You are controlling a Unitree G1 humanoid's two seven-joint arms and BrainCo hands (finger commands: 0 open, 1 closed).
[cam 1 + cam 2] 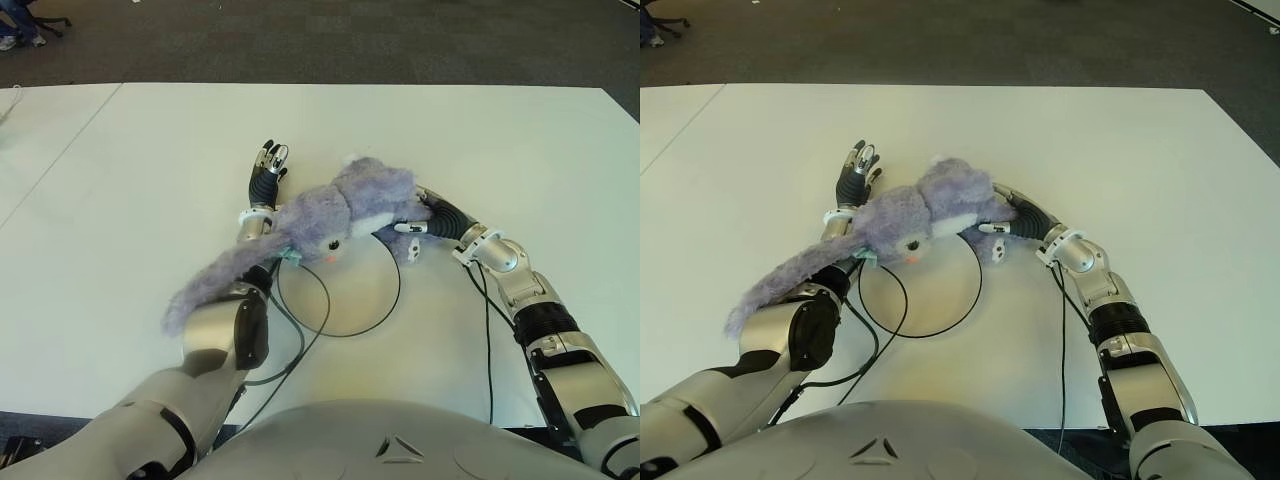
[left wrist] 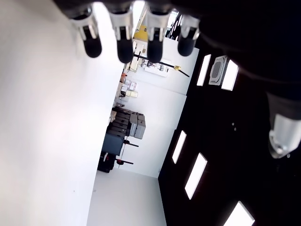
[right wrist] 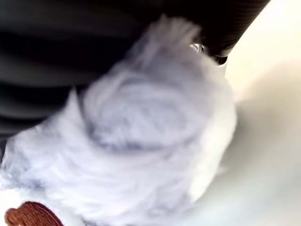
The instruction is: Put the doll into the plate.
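Right hand point(image 1: 425, 212) rests open against the fluffy purple plush doll point(image 1: 340, 215) (fur fills its wrist view) over the white black-rimmed round plate point(image 1: 365, 295); left hand point(image 1: 266, 178) lies spread, empty.

Fluffy lilac plush rabbit doll point(image 1: 345, 212) across the far rim of the flat white round plate with a dark rim point(image 1: 355, 300), mid white table point(image 1: 520, 150), left robot hand point(image 1: 267, 170) far-left of the doll, right robot hand point(image 1: 425, 215) against its right side.

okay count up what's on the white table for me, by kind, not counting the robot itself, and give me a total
Plush doll, purple and grey, touched by the right robot hand over the plate's far rim: 1
Plate, white with a dark rim: 1
Total: 2
The left robot hand shows open beside the doll, holding nothing.
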